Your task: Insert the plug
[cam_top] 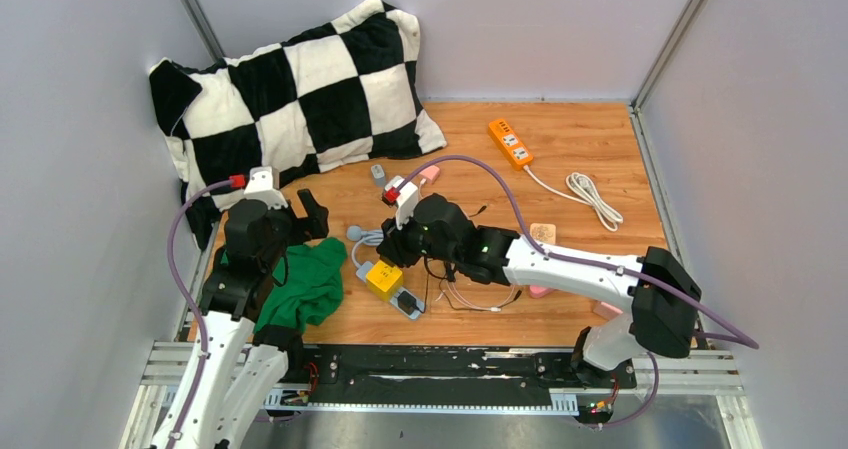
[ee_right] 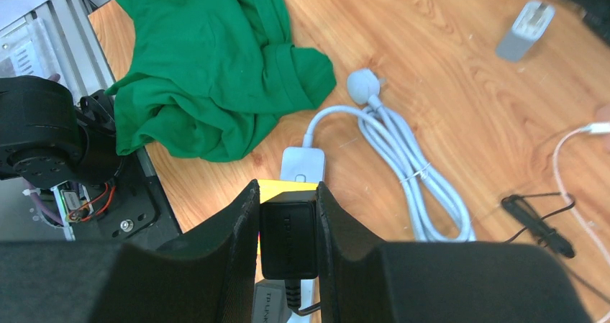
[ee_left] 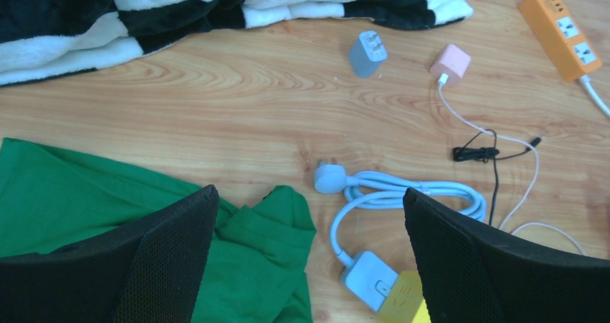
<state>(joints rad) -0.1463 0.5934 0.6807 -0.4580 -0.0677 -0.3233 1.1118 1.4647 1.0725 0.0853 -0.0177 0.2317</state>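
The black plug [ee_right: 288,237] is clamped between the fingers of the right end effector [ee_right: 286,193], which is closed partway onto the plug's two flat sides. It is held directly above the yellow socket block [cam_top: 384,277], and the block's top edge shows just beyond the fingertips. The prongs cannot be seen, so their alignment with the block cannot be told.

The plug is judged to be a light, rigid plastic body with smooth faces. A grip across the broad sides, as taken here, should keep it from twisting, though it could slip if it is pushed off-axis. Its thin lead hangs limp below and is likely to drag a little.

The yellow socket block sits on the blue-grey power strip and is probably light enough to slide or tip under pressure. The left end effector [ee_left: 309,193] is spread fully and holds nothing. It hovers to the left of the block, over the edge of the green cloth [ee_left: 108,208].
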